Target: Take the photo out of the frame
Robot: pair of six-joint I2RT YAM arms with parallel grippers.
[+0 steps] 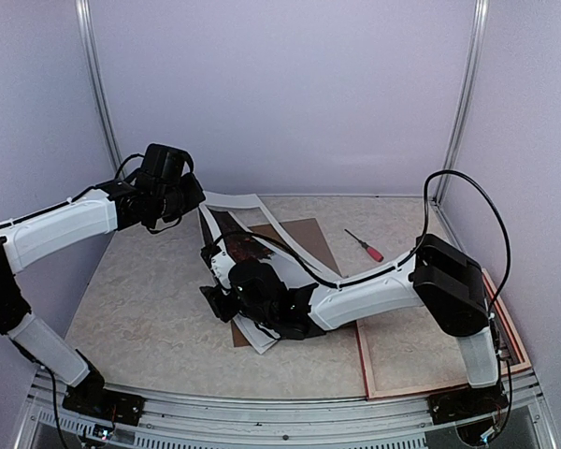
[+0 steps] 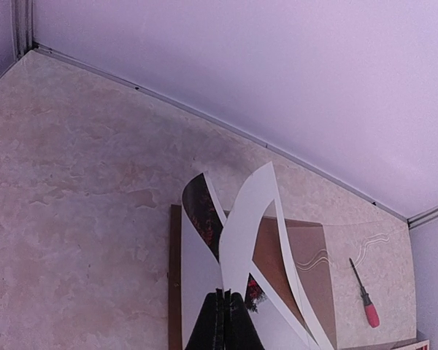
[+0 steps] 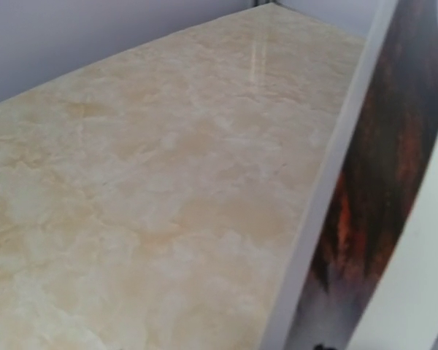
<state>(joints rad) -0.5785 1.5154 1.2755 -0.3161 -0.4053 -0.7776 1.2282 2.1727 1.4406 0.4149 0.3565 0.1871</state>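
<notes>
- Left claw (image 2: 223,305) is clenched on the far left corner of the white mat (image 2: 252,211), which bows upward.
- Photo (image 2: 203,211) is already out of the frame (image 1: 428,385). It curls up beside the mat above the brown backing board (image 1: 304,238), mid-surface, with the frame well apart at the near right.
- Right claw (image 1: 226,281) is at the sheets' near end; its grip cannot be told.
- Risk: a pinch there could catch both sheets, so they lift together.
- Risk: the bend could crease the thin print.
</notes>
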